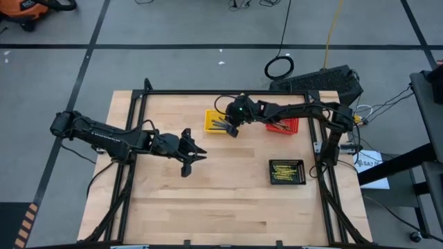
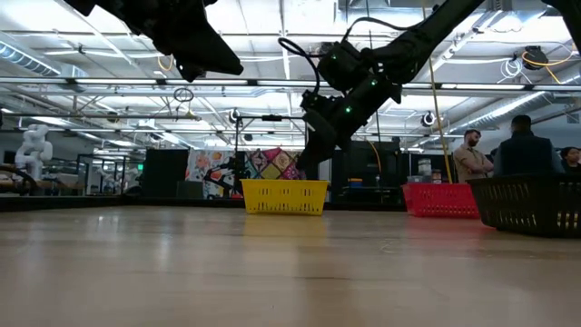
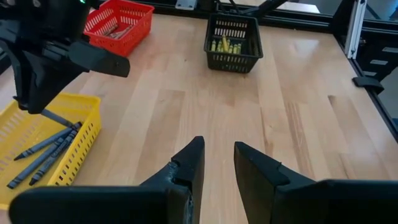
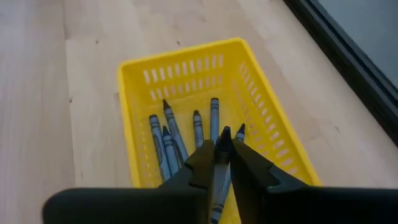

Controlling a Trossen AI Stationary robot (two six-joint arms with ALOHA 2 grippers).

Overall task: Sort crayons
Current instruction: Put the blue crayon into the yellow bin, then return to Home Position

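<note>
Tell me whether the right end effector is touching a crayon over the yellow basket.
Touching. The right wrist view shows the right end effector with its fingers pinched on a blue-grey crayon above the yellow basket.

Three baskets [image 1: 216,122], two arms [image 1: 104,135], seven blue-grey crayons [image 4: 171,140]

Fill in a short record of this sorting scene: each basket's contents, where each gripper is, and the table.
yellow mesh basket: blue-grey crayons
red mesh basket: brown-red crayons
black mesh basket: yellow-olive crayons
right gripper: over the yellow basket, a blue-grey crayon between its fingers
left gripper: open, empty, over bare wooden table
</note>
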